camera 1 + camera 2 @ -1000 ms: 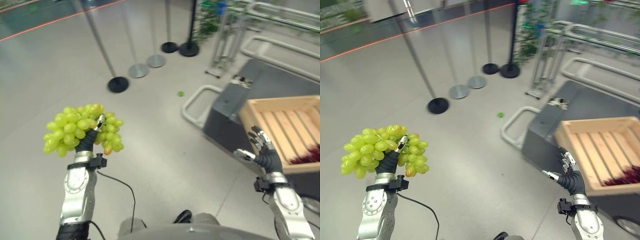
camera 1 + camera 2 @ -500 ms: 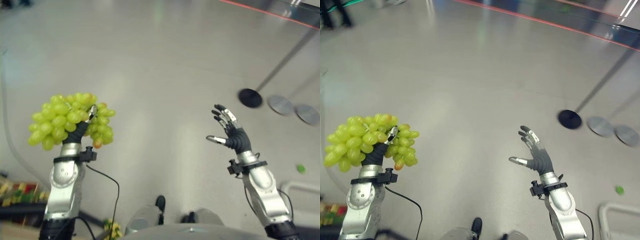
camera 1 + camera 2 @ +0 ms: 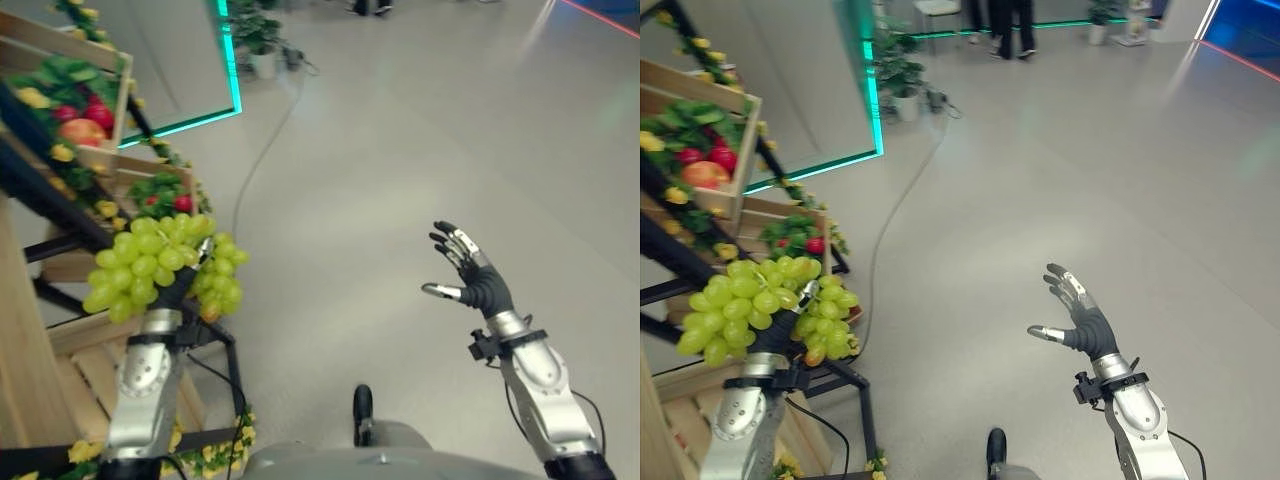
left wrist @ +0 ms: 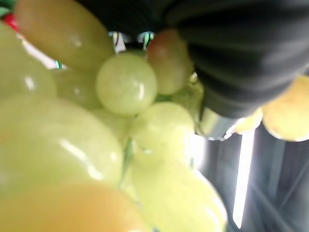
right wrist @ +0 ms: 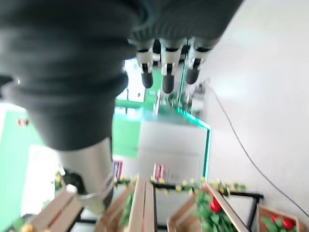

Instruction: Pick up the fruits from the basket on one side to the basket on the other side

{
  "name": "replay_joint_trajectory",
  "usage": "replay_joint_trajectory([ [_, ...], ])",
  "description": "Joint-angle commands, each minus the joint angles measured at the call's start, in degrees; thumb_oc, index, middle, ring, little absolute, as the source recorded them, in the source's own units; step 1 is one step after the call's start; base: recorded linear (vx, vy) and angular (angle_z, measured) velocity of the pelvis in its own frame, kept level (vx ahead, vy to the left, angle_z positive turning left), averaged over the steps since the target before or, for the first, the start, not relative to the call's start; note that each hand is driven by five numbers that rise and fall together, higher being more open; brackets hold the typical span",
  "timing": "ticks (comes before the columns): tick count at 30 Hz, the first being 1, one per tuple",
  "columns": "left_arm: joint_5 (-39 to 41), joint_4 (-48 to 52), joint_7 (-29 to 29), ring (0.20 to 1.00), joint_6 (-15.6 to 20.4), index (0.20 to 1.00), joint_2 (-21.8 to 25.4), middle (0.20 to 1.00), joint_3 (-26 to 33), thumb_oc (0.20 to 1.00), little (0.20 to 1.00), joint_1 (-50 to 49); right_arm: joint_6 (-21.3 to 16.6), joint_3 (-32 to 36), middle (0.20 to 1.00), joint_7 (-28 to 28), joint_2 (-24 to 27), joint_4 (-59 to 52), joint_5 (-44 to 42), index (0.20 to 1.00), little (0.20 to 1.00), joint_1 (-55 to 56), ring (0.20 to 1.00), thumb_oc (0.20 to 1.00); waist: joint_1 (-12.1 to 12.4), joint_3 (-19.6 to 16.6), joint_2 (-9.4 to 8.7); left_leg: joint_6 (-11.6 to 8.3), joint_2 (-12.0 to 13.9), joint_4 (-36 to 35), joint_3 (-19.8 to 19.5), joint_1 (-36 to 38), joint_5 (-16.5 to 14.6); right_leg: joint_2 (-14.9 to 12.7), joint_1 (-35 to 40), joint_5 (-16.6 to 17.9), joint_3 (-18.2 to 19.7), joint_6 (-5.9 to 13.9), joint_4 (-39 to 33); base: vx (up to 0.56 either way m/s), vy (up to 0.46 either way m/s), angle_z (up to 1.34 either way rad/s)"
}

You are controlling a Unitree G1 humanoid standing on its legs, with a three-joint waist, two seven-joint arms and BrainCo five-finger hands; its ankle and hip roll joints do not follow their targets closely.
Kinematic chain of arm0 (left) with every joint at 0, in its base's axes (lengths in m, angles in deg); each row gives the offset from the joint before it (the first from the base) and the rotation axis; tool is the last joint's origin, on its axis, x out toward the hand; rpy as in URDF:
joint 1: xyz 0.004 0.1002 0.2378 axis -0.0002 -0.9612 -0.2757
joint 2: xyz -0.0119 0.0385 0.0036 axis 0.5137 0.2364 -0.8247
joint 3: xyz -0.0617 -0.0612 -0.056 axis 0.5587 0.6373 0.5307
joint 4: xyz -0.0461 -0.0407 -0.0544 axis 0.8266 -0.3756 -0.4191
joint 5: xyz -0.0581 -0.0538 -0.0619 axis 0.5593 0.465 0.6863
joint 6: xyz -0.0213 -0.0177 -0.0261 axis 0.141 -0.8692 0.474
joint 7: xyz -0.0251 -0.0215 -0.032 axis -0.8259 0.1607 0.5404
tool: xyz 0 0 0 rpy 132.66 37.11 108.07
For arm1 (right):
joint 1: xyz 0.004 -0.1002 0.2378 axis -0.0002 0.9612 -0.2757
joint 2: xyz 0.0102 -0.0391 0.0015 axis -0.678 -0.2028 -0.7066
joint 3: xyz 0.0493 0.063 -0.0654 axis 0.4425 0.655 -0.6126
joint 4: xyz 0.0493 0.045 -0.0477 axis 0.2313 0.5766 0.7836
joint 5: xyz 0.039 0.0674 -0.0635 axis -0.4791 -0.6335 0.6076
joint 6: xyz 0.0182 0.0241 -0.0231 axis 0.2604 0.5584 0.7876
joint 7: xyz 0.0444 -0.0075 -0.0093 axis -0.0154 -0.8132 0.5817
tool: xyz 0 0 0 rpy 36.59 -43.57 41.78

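Left hand still round grapes, seemingly.

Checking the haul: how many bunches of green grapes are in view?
1: the bunch of green grapes is held up in the left robot hand, beside the fruit rack. Others may be hidden among its leaves.

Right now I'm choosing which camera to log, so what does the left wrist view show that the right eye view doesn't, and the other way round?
Left wrist view alone: the grapes from very close, single berries pressed against the left hand.

Right eye view alone: the open right hand raised over the floor, holding nothing, the wooden crates of red fruit and leaves on the rack at the left, and people's legs far off.

Both: the green bunch gripped in the left hand.
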Motion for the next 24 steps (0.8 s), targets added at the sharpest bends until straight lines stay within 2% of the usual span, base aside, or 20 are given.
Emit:
replay_joint_trajectory([
  [1, 2.28, 4.16, -0.73, 0.200, 3.25, 0.200, 2.49, 0.200, 1.14, 0.200, 0.200, 3.25, -3.18, 3.31, 1.000, -3.27, 1.27, -3.99, -1.92, 1.000, 1.000, -2.49, 1.000, 1.000, -2.17, 1.86, 1.62, -3.92, 6.91, -17.34, 9.15, -3.08, 16.49, -1.39, 8.53, -15.24, -7.71, 8.27, 2.02, -0.26, -0.121, 1.68],
  [2, 2.38, 3.78, -0.85, 0.200, 3.03, 0.200, 2.22, 0.200, 0.81, 0.200, 0.200, 3.54, -3.18, 3.44, 1.000, -4.20, 1.32, -3.52, -1.49, 1.000, 1.000, -2.88, 1.000, 1.000, -2.69, 2.15, 1.73, -3.77, 8.78, -18.61, 15.53, -4.33, 16.38, -2.00, 8.76, -15.03, -9.53, 8.69, 1.65, -0.15, -0.038, 1.69],
  [3, 2.37, 3.77, -0.86, 0.200, 3.02, 0.200, 2.20, 0.200, 0.81, 0.200, 0.200, 3.62, -3.21, 3.45, 1.000, -4.23, 1.34, -3.46, -1.46, 1.000, 1.000, -2.97, 1.000, 1.000, -2.63, 2.06, 1.81, -3.75, 8.83, -18.66, 15.57, -4.57, 16.64, -1.96, 8.52, -14.75, -9.49, 8.72, 1.57, -0.11, -0.030, 1.91],
  [4, 2.32, 3.50, -0.80, 0.200, 2.84, 0.200, 2.09, 0.200, 0.30, 0.200, 0.200, 4.06, -3.21, 3.36, 1.000, -4.97, 1.30, -3.27, -0.91, 1.000, 1.000, -3.17, 1.000, 1.000, -2.93, 2.33, 1.92, -3.71, 10.13, -19.25, 20.36, -5.09, 16.56, -2.62, 9.03, -14.83, -11.13, 8.83, 1.26, -0.13, -0.013, 1.07],
  [5, 1.78, 3.03, -1.34, 0.200, 2.80, 0.200, 1.85, 0.200, -0.14, 0.200, 0.200, 4.81, -3.39, 3.51, 1.000, -5.90, 1.18, -3.13, -0.16, 1.000, 1.000, -3.41, 1.000, 1.000, -3.86, 2.42, 2.16, -3.60, 12.19, -19.11, 27.95, -6.81, 17.03, -3.58, 9.05, -14.71, -13.88, 9.00, 1.44, -0.19, 0.006, 0.86],
  [6, 2.10, 2.38, -0.94, 0.200, 2.47, 0.200, 2.04, 0.200, -0.83, 0.200, 0.200, 5.09, -3.24, 3.11, 1.000, -6.70, 0.68, -2.59, 0.63, 1.000, 1.000, -3.30, 1.000, 1.000, -4.83, 2.27, 2.16, -3.74, 16.07, -18.68, 35.73, -5.45, 17.01, -5.26, 9.36, -14.80, -17.06, 9.05, 2.03, -0.17, 0.014, 0.87],
  [7, 1.85, 2.33, -0.75, 0.200, 2.48, 0.200, 2.23, 0.200, -0.82, 0.200, 0.200, 4.84, -3.02, 2.85, 1.000, -6.54, 0.59, -2.44, 0.85, 1.000, 1.000, -2.88, 1.000, 1.000, -4.56, 2.24, 2.26, -4.01, 16.70, -18.40, 35.42, -4.59, 17.43, -5.49, 9.78, -14.87, -17.83, 8.70, 1.92, -0.12, 0.025, 1.25],
  [8, 1.49, 2.60, -0.65, 0.200, 2.62, 0.200, 2.49, 0.200, -0.44, 0.200, 0.200, 4.15, -2.66, 2.61, 1.000, -5.79, 0.71, -2.31, 0.93, 1.000, 1.000, -2.52, 1.000, 1.000, -3.95, 2.22, 2.09, -4.26, 16.94, -17.15, 33.26, -3.68, 17.20, -5.83, 10.20, -14.83, -18.42, 8.33, 1.87, -0.09, -0.005, 1.08],
  [9, 1.49, 2.79, -0.49, 0.200, 2.56, 0.200, 2.68, 0.200, -0.27, 0.200, 0.200, 3.68, -2.37, 2.23, 1.000, -5.25, 0.83, -1.72, 0.85, 1.000, 1.000, -2.32, 1.000, 1.000, -3.48, 2.13, 1.71, -4.18, 17.18, -15.62, 31.75, -2.93, 16.05, -6.21, 10.51, -14.96, -18.98, 7.94, 2.14, -0.07, 0.002, 0.77],
  [10, 1.49, 2.84, -0.49, 0.200, 2.54, 0.200, 2.69, 0.200, -0.26, 0.200, 0.200, 3.67, -2.40, 2.24, 1.000, -5.24, 0.83, -1.68, 0.84, 1.000, 1.000, -2.35, 1.000, 1.000, -3.60, 2.11, 1.76, -4.12, 17.16, -15.52, 31.60, -3.16, 16.18, -6.20, 10.43, -14.79, -19.13, 7.94, 2.11, -0.08, 0.009, 0.31],
  [11, 1.66, 2.71, -0.19, 0.200, 2.16, 0.200, 2.62, 0.200, 0.13, 0.200, 0.200, 2.97, -2.14, 1.83, 1.000, -4.87, 0.77, -0.91, 0.94, 1.000, 1.000, -1.91, 1.000, 1.000, -2.98, 1.92, 1.13, -4.23, 18.07, -14.14, 29.75, -1.18, 14.14, -6.56, 10.52, -15.28, -19.78, 7.58, 2.46, -0.06, 0.047, 0.51],
  [12, 2.00, 2.89, -0.14, 0.200, 2.02, 0.200, 2.58, 0.200, 0.32, 0.200, 0.200, 2.82, -2.12, 1.83, 1.000, -4.83, 0.74, -0.69, 0.90, 1.000, 1.000, -1.87, 1.000, 1.000, -2.72, 1.74, 1.03, -4.46, 19.09, -14.37, 29.37, 0.14, 13.48, -6.91, 10.51, -15.16, -20.66, 7.65, 2.46, -0.06, 0.082, 0.58],
  [14, 2.40, 2.82, -0.35, 0.200, 2.02, 0.200, 2.32, 0.200, 0.19, 0.200, 0.200, 2.77, -2.15, 1.89, 1.000, -4.68, 0.49, -0.41, 0.09, 1.000, 1.000, -1.56, 1.000, 1.000, -3.09, 1.34, 1.35, -5.08, 21.43, -16.43, 30.48, 2.17, 13.91, -7.55, 10.74, -14.77, -22.39, 8.11, 2.37, -0.02, 0.168, 0.63],
  [16, 2.56, 2.47, -0.35, 0.200, 1.75, 0.200, 2.22, 0.200, -0.31, 0.200, 0.200, 3.23, -2.14, 2.24, 1.000, -5.34, 0.84, -0.11, 0.89, 1.000, 1.000, -1.37, 1.000, 1.000, -3.50, 1.00, 1.93, -5.95, 23.83, -18.92, 33.11, 2.73, 15.65, -8.48, 11.38, -14.05, -24.55, 8.67, 2.36, 0.01, 0.186, 0.40],
  [18, 2.61, 2.31, -0.42, 0.200, 1.75, 0.200, 2.25, 0.200, -0.55, 0.200, 0.200, 3.35, -2.19, 2.41, 1.000, -5.78, 0.93, 0.08, 1.15, 1.000, 1.000, -1.27, 1.000, 1.000, -3.64, 0.87, 2.15, -6.38, 24.51, -19.74, 34.63, 2.54, 16.58, -8.79, 11.78, -13.70, -25.45, 8.92, 2.10, 0.06, 0.149, 0.37],
  [19, 2.83, 2.17, -0.39, 0.200, 1.66, 0.200, 2.43, 0.200, -0.76, 0.200, 0.200, 3.59, -2.16, 2.53, 1.000, -6.17, 0.97, 0.34, 1.24, 1.000, 1.000, -1.33, 1.000, 1.000, -3.83, 0.50, 2.23, -7.04, 24.78, -20.32, 35.33, 3.00, 15.98, -8.95, 12.61, -14.30, -25.45, 9.52, 1.85, 0.14, 0.275, 0.25],
  [21, 3.12, 2.46, -0.08, 0.200, 1.43, 0.200, 3.09, 0.200, -1.18, 0.200, 0.200, 3.95, -1.88, 2.77, 1.000, -6.81, 0.65, 0.88, 1.68, 1.000, 1.000, -1.50, 1.000, 1.000, -3.72, 0.30, 2.15, -7.01, 24.45, -20.04, 37.09, 2.96, 15.36, -10.13, 13.37, -13.80, -26.86, 10.21, 2.24, 0.14, 0.300, 0.33],
  [24, 2.91, 2.75, 0.64, 0.200, 1.10, 0.200, 3.98, 0.200, -1.12, 0.200, 0.200, 3.68, -1.09, 2.93, 1.000, -6.28, -0.02, 1.80, 2.85, 1.000, 1.000, -1.42, 1.000, 1.000, -3.04, 0.17, 1.18, -5.32, 21.47, -16.17, 36.80, 2.48, 11.04, -13.08, 14.27, -13.48, -27.14, 11.55, 4.07, 0.11, 0.362, 0.22],
])
